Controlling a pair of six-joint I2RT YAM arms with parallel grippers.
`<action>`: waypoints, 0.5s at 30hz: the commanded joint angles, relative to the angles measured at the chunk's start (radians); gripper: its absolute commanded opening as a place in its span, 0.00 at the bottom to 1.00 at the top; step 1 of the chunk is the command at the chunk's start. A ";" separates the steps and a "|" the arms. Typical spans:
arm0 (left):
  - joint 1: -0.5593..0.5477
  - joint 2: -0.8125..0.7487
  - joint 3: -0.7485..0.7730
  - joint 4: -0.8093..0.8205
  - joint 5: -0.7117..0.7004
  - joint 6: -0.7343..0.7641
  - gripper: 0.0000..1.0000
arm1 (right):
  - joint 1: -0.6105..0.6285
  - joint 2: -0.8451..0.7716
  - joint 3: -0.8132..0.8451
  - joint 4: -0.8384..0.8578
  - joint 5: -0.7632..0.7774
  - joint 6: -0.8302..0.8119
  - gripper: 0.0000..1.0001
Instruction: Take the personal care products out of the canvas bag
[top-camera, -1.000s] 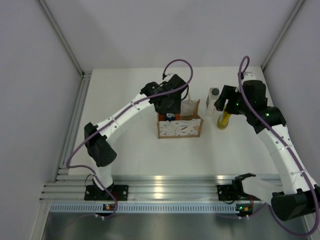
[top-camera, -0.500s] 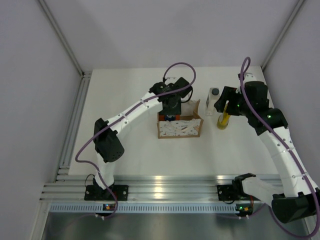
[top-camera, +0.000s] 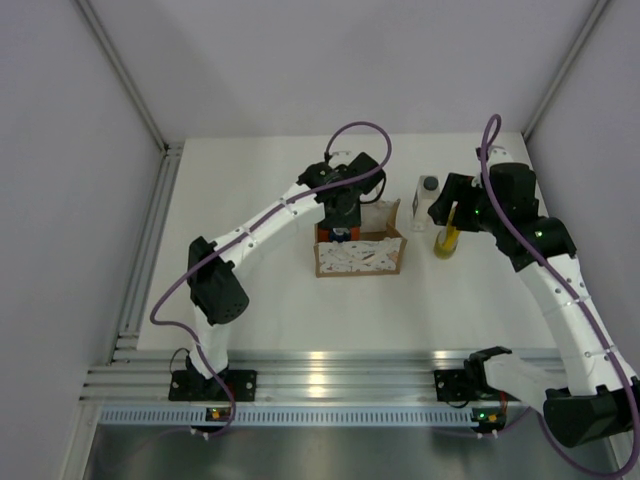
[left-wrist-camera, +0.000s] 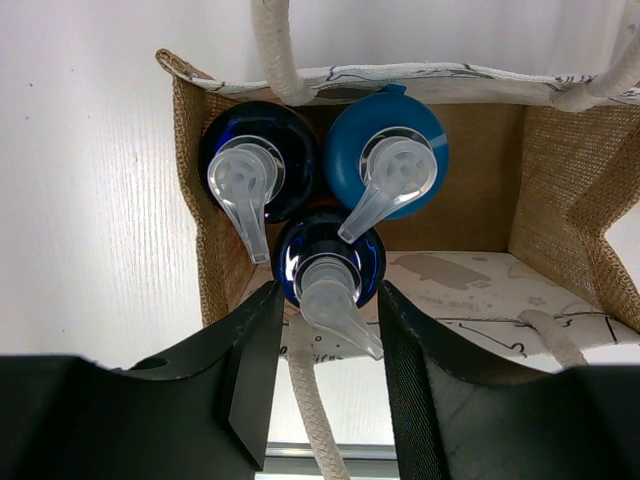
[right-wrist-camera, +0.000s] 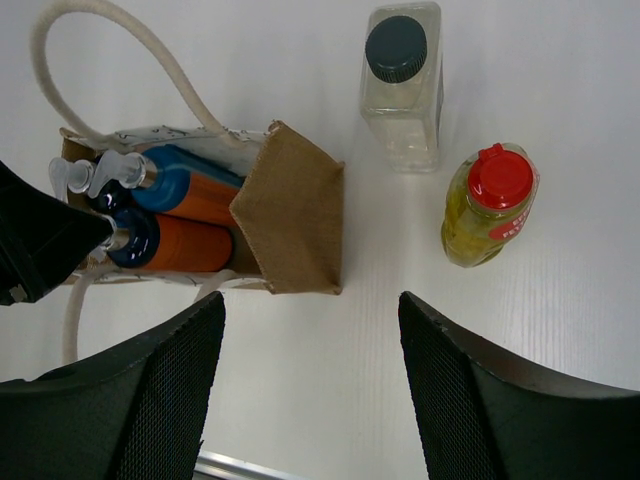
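Observation:
The canvas bag (top-camera: 358, 256) stands mid-table, and its tan inside (left-wrist-camera: 470, 150) shows in the left wrist view. Three orange bottles with blue caps and clear pump tops stand in its left end: two at the back (left-wrist-camera: 255, 160) (left-wrist-camera: 388, 155) and one nearest (left-wrist-camera: 328, 262). My left gripper (left-wrist-camera: 328, 300) is open over the bag, its jaws on either side of the nearest bottle's cap. The clear bottle with a dark grey cap (right-wrist-camera: 402, 90) and the yellow bottle with a red cap (right-wrist-camera: 487, 205) stand on the table right of the bag. My right gripper (right-wrist-camera: 310, 390) is open and empty above the table.
White rope handles (left-wrist-camera: 275, 45) loop over the bag's rim, and one (left-wrist-camera: 310, 400) hangs between my left fingers. Grey walls close in the white table (top-camera: 250, 300) on the left, back and right. A metal rail (top-camera: 330, 370) runs along the near edge.
My left arm raised its elbow and brought the gripper down over the bag's left end a second ago, then barely moved. The right arm has not moved.

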 joint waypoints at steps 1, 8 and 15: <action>-0.004 0.009 0.037 -0.018 -0.018 -0.006 0.47 | 0.004 -0.023 -0.001 -0.006 -0.011 -0.018 0.68; -0.004 0.023 0.034 -0.021 -0.014 -0.008 0.45 | 0.004 -0.021 -0.006 -0.007 -0.012 -0.018 0.68; -0.004 0.035 0.034 -0.028 -0.013 -0.008 0.39 | 0.005 -0.026 -0.011 -0.007 -0.012 -0.018 0.68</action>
